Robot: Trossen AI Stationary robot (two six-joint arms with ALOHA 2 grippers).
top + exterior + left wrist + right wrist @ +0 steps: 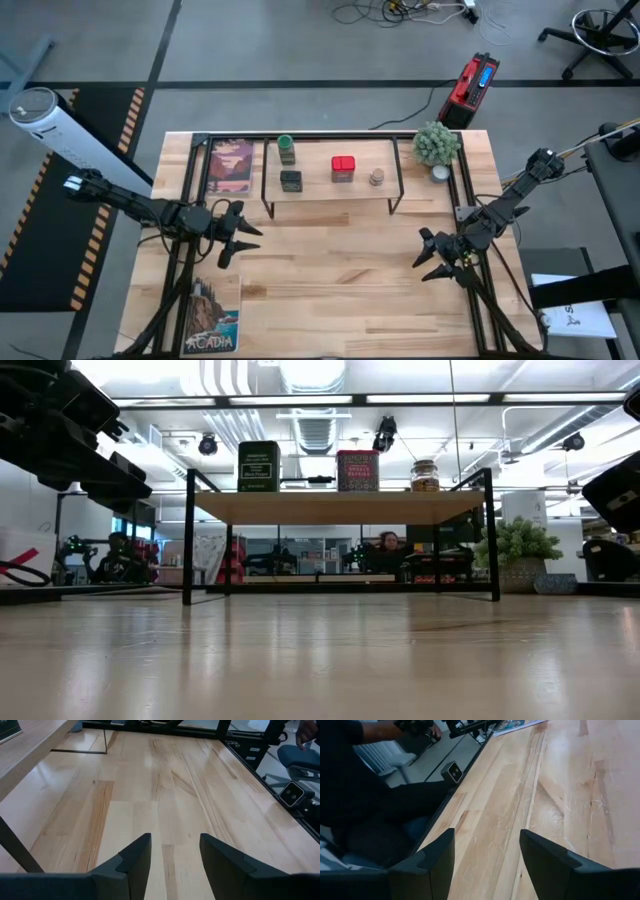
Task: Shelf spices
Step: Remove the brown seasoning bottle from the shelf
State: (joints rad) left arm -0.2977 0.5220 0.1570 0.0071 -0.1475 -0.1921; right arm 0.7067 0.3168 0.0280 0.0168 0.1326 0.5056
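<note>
The shelf (330, 190) stands on its thin black legs at the table's far middle and shows again in the low view (340, 507). On its board sit the green-capped jar (286, 148), the squat dark jar (291, 181), the red square tin (343, 168) and the tiny tan jar (377, 177). The low view shows a dark green container (259, 466), the red tin (357, 470) and the tan jar (425, 475) on top. My left gripper (235, 235) hovers open near the shelf's left legs. My right gripper (432, 258) is open near the table's right side.
A potted plant (437, 145) stands at the shelf's right end beside a small white disc (441, 173). A picture card (232, 165) lies left of the shelf, another (213, 315) at the near left corner. A person (365, 795) sits beyond the table's edge.
</note>
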